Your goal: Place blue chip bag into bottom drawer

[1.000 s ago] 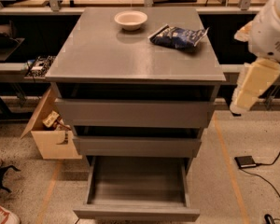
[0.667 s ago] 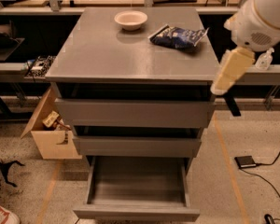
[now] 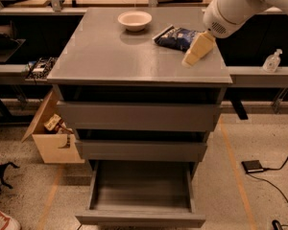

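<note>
The blue chip bag point(image 3: 176, 36) lies on the grey cabinet top point(image 3: 115, 56) at the back right, to the right of the white bowl point(image 3: 135, 19). My gripper point(image 3: 196, 51), cream-coloured on a white arm coming in from the upper right, hangs over the top's right side. Its tip is just in front and to the right of the bag, close to it but not holding it. The bottom drawer point(image 3: 141, 218) is pulled open at the foot of the cabinet, and its grey tray is empty. The two drawers above it stand slightly ajar.
An open cardboard box point(image 3: 50, 135) leans against the cabinet's lower left. A small black device point(image 3: 253, 166) with a cable lies on the floor to the right. A clear bottle point(image 3: 271, 61) stands on the bench at the right. Workbenches run behind the cabinet.
My gripper has moved back and to the left, from beside the cabinet's right edge to over the top next to the blue chip bag. The bag and the drawer have not moved.
</note>
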